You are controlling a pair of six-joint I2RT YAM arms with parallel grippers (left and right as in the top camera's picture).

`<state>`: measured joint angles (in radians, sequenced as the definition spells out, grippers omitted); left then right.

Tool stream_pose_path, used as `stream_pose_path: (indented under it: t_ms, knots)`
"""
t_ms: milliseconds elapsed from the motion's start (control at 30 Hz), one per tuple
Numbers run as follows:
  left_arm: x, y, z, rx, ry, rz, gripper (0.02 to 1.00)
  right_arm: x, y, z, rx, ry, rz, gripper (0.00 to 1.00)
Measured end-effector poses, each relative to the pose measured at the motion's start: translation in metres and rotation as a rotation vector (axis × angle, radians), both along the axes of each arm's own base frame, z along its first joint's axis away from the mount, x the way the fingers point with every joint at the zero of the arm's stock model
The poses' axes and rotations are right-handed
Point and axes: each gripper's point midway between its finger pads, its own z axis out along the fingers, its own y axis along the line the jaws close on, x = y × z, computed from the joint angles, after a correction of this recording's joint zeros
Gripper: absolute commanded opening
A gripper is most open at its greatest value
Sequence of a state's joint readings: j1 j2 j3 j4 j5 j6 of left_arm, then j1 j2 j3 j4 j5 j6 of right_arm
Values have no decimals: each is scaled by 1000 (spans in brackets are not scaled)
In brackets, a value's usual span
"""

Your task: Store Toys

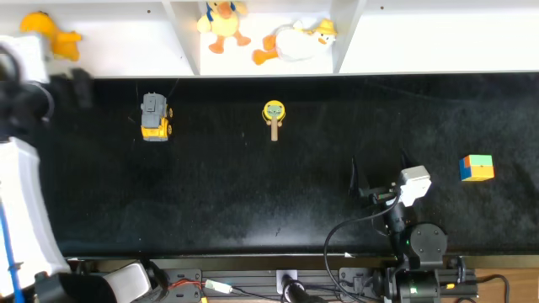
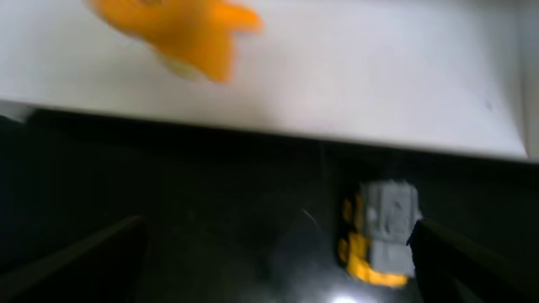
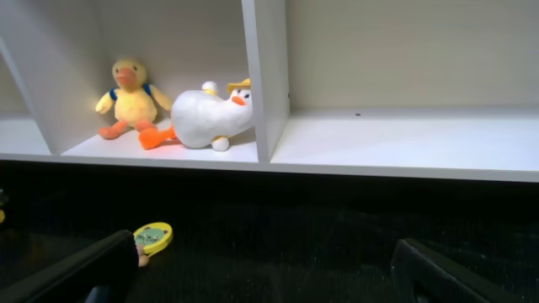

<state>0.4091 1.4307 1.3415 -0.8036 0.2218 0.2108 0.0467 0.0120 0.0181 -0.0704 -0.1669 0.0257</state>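
A yellow and grey toy truck (image 1: pixel 155 116) (image 2: pixel 379 231) stands on the black table, left of a yellow-green paddle toy (image 1: pixel 274 116) (image 3: pixel 152 238). A colourful cube (image 1: pixel 476 167) lies at the right. An orange duck (image 1: pixel 50 34) (image 2: pixel 181 29) sits in the shelf's left compartment. In the middle compartment are a yellow duck plush (image 1: pixel 223 21) (image 3: pixel 130 97) and a white duck plush (image 1: pixel 299 40) (image 3: pixel 210 118). My left gripper (image 2: pixel 278 282) is open and empty near the shelf edge, the truck to the right of it. My right gripper (image 1: pixel 377 172) (image 3: pixel 265 286) is open and empty near the front, facing the shelf.
The white shelf (image 1: pixel 421 50) runs along the table's back edge, with upright dividers between compartments. The left arm (image 1: pixel 21 177) stands tall along the left side. Cables and arm bases line the front edge.
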Motion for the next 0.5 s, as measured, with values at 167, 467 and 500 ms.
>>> stream_pose_path:
  t_ms: [167,467,500]
  knots:
    - [-11,-43,-62,-66,125,-96,998,0,0,0,0,0,0,993]
    - [-15,-89,-113,-61,167,-165,998,0,0,0,0,0,0,996]
    - [-17,-92,-118,-58,175,-164,998,0,0,0,0,0,-1,996]
